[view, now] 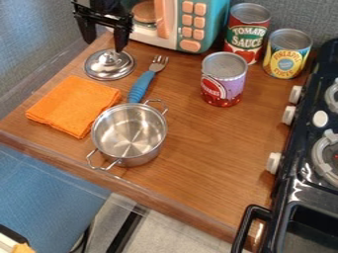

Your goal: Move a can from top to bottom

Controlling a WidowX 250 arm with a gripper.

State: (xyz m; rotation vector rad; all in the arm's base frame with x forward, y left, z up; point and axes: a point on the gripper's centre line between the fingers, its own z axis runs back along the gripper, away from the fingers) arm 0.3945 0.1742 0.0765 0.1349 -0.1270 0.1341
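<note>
From where I stand, the black gripper (104, 45) hangs over the counter's upper left corner, its fingers spread apart, one of them just above the metal lid (109, 68). Three cans stand upright toward the upper right. The purple-and-red can (222, 81) is nearest to me, a little apart from the other two. Behind it, the red-and-green can (247, 30) stands beside the toy microwave (191, 24), and the yellow-labelled can (286, 55) is just right of that one, close to the black stove (288, 192) with its white knobs.

The rest is spread over the wooden counter (218, 148). An orange cloth (72, 106) lies folded at the left, below the lid. The blue-handled fork (141, 86) lies between the cloth and the purple-and-red can, tines toward the microwave and handle end right by the pot; I can't tell if they touch. That silver pot (130, 136) sits upright near the front edge, a wire handle on either side.
</note>
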